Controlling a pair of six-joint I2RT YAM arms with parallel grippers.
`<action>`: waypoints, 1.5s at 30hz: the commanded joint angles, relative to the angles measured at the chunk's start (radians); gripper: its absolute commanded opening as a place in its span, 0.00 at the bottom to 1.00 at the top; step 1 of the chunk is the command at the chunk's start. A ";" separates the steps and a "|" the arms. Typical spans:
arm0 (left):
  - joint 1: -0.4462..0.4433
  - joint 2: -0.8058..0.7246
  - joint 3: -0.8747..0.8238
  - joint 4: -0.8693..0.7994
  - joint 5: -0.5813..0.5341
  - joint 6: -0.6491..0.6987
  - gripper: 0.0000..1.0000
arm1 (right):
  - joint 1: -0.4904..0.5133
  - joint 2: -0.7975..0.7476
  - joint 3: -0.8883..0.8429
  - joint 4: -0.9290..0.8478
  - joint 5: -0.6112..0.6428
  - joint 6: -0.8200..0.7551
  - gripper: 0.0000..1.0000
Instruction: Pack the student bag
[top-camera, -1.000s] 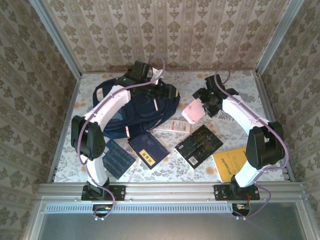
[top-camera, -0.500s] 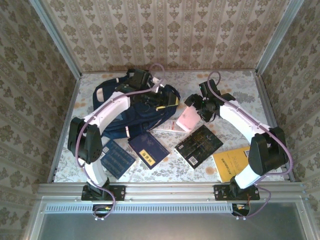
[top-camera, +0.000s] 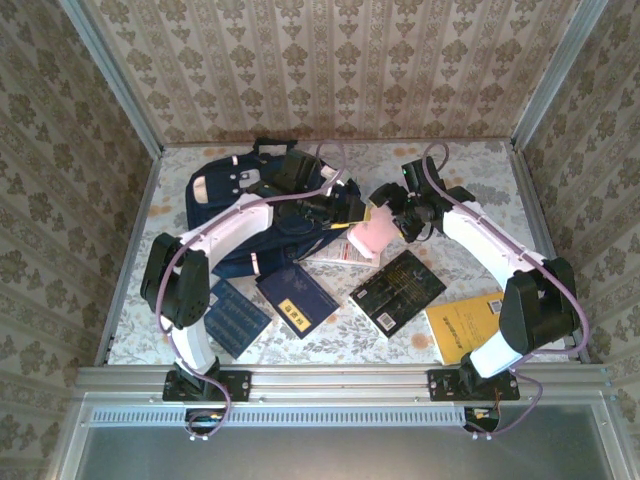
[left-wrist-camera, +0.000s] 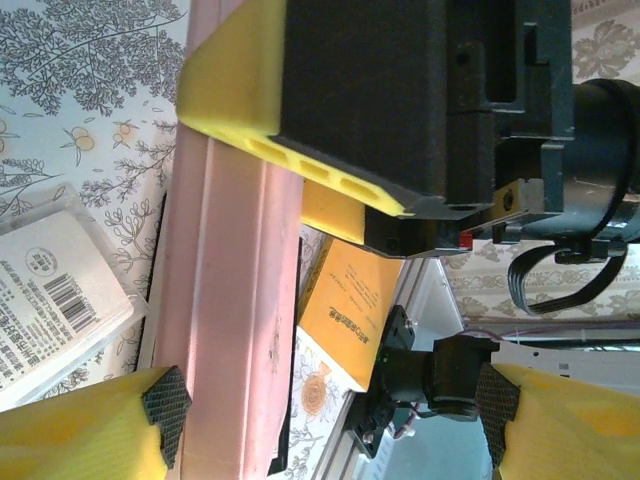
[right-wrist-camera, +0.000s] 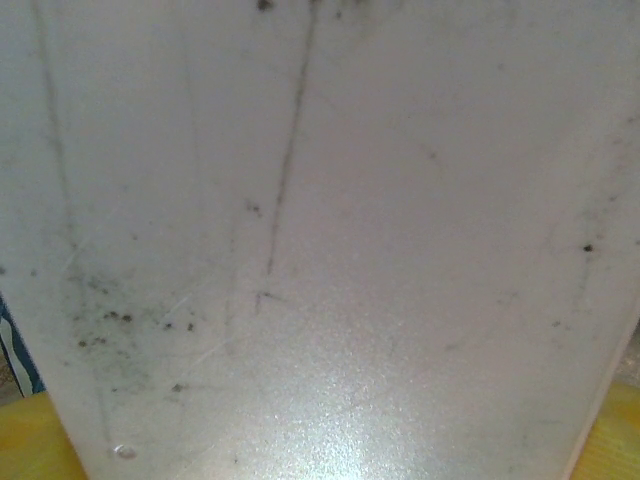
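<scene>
Counter (top-camera: 480, 170): 4 books lie loose along the lower middle of the top view.
Student bag (top-camera: 250, 225): upper left of centre on the counter, its right end facing both arms.
Pink plastic case: held off the counter, just right of the bag.
Right fingers (left-wrist-camera: 250, 100): pinching the pink case.
Left fingers (left-wrist-camera: 120, 430): spread wide, 1 pad right beside the case's edge.
Change: in the last second I've seen the case swing left toward the bag while the left arm dropped to its right end.
Meaning: I judge insertion is next, with the left side helping.
</scene>
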 joint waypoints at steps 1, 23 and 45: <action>-0.018 0.034 -0.015 0.016 0.025 -0.015 0.76 | 0.007 -0.046 0.036 0.073 -0.078 0.060 0.80; -0.006 0.033 -0.043 0.021 -0.022 0.016 0.67 | 0.013 -0.076 -0.007 0.135 -0.110 0.132 0.80; 0.028 -0.107 -0.143 0.212 0.104 -0.073 0.22 | 0.007 -0.132 -0.002 0.134 -0.061 -0.023 1.00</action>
